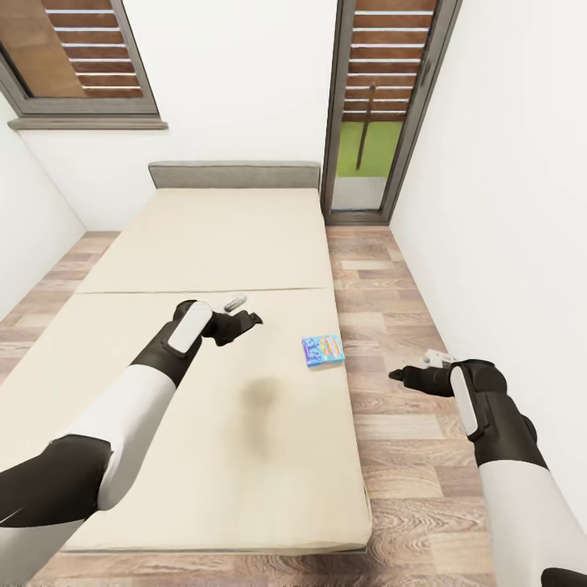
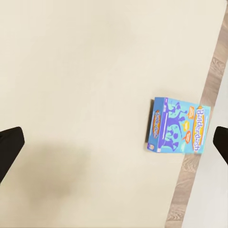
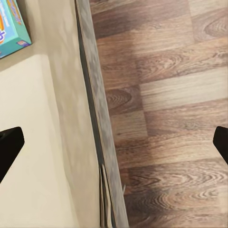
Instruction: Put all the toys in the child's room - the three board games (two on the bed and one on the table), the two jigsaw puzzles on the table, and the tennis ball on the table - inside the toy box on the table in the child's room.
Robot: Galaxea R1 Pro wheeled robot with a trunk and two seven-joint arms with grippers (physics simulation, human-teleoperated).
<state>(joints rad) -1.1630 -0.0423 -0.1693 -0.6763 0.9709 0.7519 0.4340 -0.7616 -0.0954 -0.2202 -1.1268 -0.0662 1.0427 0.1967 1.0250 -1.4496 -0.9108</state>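
Both grippers, left (image 1: 244, 319) and right (image 1: 401, 376), fingers apart, flank the blue board game (image 1: 324, 350) lying flat, long axis across the bed (image 1: 204, 244).

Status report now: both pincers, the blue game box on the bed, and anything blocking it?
Left pincer open, empty, above the bed. Right pincer open, empty, over the floor. Blue game box flat near the bed's edge, untouched. Nothing blocking it.
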